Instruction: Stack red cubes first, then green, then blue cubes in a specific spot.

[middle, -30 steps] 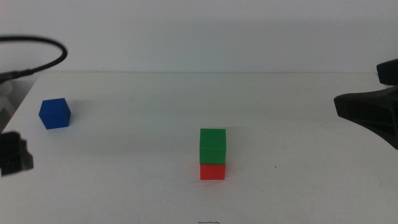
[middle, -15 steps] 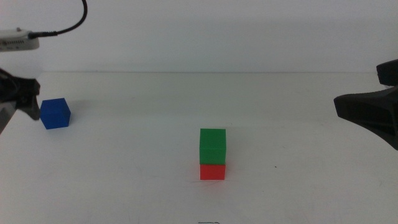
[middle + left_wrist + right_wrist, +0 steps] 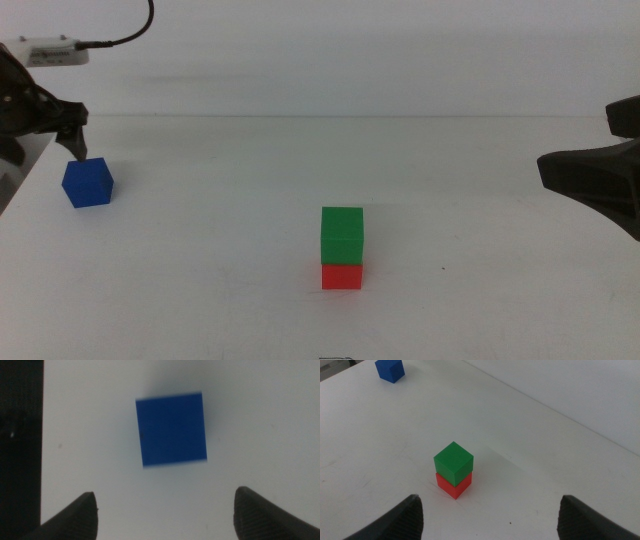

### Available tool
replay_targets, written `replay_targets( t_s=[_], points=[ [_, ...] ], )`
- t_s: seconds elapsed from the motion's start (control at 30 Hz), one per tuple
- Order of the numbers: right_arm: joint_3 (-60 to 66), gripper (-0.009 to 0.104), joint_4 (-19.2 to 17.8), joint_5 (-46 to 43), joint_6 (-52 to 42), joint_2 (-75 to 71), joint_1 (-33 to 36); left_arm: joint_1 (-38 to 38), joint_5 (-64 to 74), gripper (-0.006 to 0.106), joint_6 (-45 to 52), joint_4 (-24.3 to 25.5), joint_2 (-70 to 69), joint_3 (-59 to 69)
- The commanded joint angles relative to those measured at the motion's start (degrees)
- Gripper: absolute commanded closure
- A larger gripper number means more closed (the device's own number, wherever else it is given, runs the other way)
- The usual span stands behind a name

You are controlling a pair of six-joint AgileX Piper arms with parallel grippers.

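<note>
**Left gripper poised over the blue cube, two-cube stack standing**

Nearest you in the middle view, the red cube sits on the white table with the green cube stacked squarely on it, edges lined up and faces square to the camera. Neither gripper touches this stack.

Your right gripper waits at the 3 o'clock edge of the middle view, well apart from the stack. Its wrist camera shows the two jaws spread wide with nothing between them, the stack ahead of the gap.

Farther back, at about 10 o'clock from the stack, the blue cube lies alone near the table's left edge, turned slightly so one vertical corner faces the camera. As a cube it has no long axis to speak of.

Your left gripper hangs just above and behind the blue cube. In its wrist view the jaws stand wide apart, empty, and the cube lies ahead of the gap, slightly rotated against the jaw line, untouched.
</note>
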Motion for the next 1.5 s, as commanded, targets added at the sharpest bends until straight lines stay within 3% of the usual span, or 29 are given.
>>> replay_targets(
  t_s=[0.0, 0.73, 0.9, 1.17, 1.3, 1.47],
  points=[
    [-1.5, 0.001, 0.3, -3.5, -0.4, -0.4, -0.5, 0.0, -0.8, 0.008, 0.1, -1.3, -0.5, -4.4],
    [-1.5, 0.001, 0.3, -3.5, -0.5, -0.4, -0.5, -0.2, -8.2, 0.011, 1.9, -4.1, 11.4, -9.2],
    [-1.5, 0.001, 0.3, -3.5, -0.5, -0.4, -0.5, -0.2, -8.3, 0.031, 1.9, -4.9, 11.9, -9.2],
    [-1.5, 0.001, 0.3, -3.5, -0.5, -0.4, -0.5, -0.2, -4.1, 0.086, 4.0, -8.5, 10.5, -9.2],
    [-1.5, 0.001, 0.3, -3.5, -0.5, -0.4, -0.5, -1.0, -4.3, 0.099, 5.4, -9.1, 7.1, -8.0],
    [-1.5, 0.001, 0.3, -3.5, -0.5, -0.4, -0.5, -5.3, -9.1, 0.101, -0.4, -4.9, -3.3, 1.5]
  ],
)
